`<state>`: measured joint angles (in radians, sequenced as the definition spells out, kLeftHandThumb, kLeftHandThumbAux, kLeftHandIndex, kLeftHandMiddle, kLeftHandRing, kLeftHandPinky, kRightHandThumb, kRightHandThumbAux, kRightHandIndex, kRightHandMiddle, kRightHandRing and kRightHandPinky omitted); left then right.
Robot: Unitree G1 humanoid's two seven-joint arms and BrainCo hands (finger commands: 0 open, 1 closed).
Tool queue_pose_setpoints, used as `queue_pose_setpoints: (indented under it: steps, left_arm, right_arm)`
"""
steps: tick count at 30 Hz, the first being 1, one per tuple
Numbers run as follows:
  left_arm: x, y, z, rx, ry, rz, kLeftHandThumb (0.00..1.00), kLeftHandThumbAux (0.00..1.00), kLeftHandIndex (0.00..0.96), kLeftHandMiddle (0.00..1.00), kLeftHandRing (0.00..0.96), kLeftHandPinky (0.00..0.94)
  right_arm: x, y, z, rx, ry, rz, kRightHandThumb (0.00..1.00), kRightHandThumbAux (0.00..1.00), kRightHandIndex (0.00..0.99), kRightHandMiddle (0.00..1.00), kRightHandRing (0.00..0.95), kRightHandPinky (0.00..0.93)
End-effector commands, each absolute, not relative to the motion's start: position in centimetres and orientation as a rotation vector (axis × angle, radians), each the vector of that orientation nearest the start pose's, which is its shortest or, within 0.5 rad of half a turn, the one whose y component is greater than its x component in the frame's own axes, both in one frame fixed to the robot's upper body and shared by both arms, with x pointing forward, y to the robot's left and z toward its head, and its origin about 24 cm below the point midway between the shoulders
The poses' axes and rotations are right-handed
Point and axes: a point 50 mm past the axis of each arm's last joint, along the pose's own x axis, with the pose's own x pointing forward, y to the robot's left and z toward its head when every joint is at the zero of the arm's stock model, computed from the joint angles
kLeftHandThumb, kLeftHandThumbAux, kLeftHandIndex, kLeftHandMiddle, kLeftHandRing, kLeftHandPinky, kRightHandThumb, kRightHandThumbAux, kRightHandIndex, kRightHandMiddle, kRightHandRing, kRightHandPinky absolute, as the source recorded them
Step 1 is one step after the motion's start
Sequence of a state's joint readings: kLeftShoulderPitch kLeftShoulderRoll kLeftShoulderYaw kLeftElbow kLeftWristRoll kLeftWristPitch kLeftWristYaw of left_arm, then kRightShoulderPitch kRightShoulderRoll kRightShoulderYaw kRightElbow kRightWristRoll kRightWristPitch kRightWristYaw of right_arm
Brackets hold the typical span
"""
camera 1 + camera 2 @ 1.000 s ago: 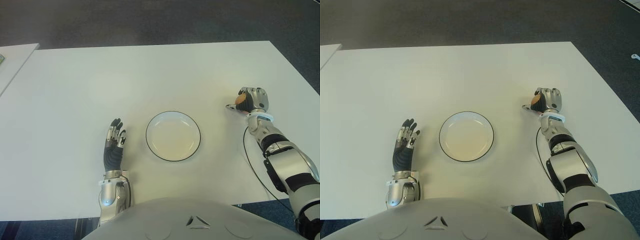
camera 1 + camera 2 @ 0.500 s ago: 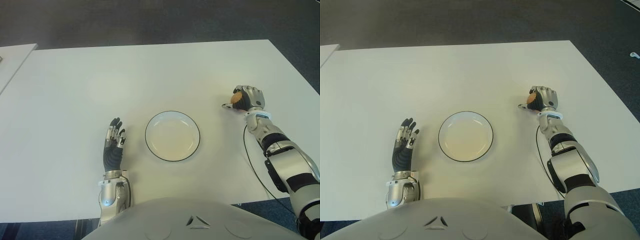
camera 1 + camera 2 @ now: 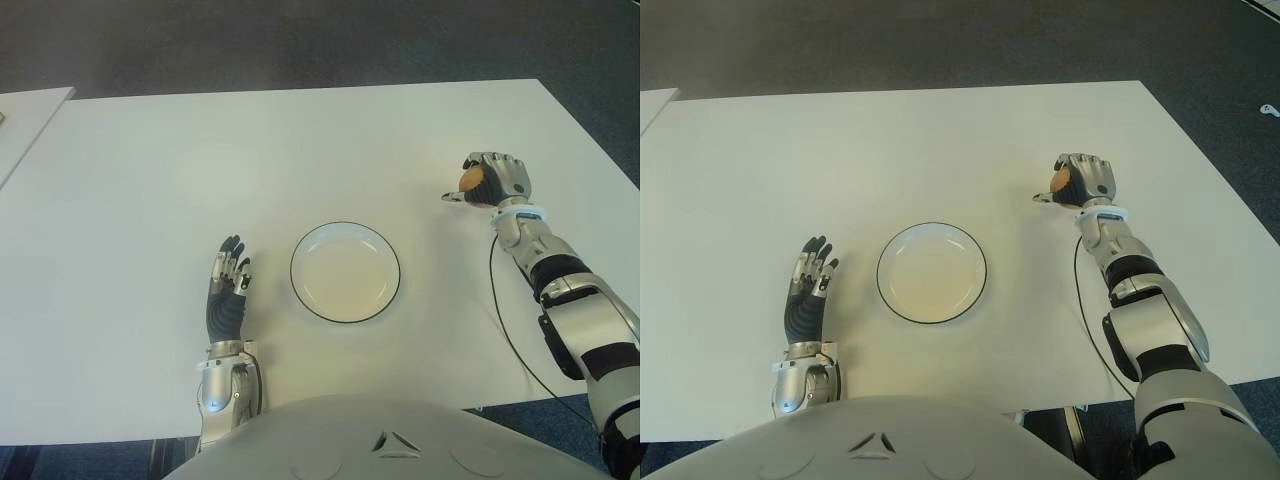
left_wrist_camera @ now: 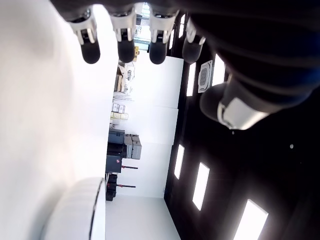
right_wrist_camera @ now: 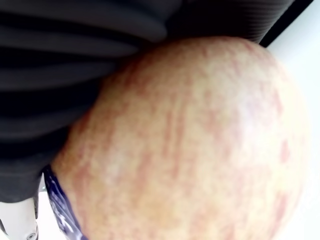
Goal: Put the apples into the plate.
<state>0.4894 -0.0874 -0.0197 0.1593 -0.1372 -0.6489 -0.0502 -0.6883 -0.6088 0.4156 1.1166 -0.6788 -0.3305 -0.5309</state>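
Right of the round black-rimmed white plate (image 3: 345, 272), the right hand (image 3: 495, 181) grips 1 firm, smooth, round yellow-red apple (image 5: 195, 145) around its middle; left hand (image 3: 227, 290) is held open beside the plate, holding nothing.

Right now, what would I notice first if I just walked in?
First, the apple gripped in the right hand, over the right side of the white table. Next, the round plate in the middle, with nothing in it. The left hand shows left of the plate, fingers open.

apple (image 5: 200, 150): yellow, red-streaked | plate (image 3: 345, 228): white, dark rim | table (image 3: 300, 150): white
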Motion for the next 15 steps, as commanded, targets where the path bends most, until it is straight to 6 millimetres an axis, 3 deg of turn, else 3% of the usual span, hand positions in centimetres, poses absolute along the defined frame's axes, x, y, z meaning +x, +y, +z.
queue_pose_setpoints:
  steps: [1,15]
  left_arm:
    - [12.4,15.2,-3.2,-0.191,0.028,0.175,0.071,0.540,0.056,0.063,0.044,0.041]
    - [12.5,15.2,-3.3,-0.190,0.030,0.171,0.063,0.548,0.057,0.065,0.046,0.038]
  right_arm:
    - [35.5,-26.0,8.7,-1.412,-0.209,-0.101,0.849,0.683,0.388,0.514,0.826,0.679]
    - [35.5,-23.6,11.7,-1.431,-0.433,-0.085,0.853,0.679,0.395,0.531,0.838,0.793]
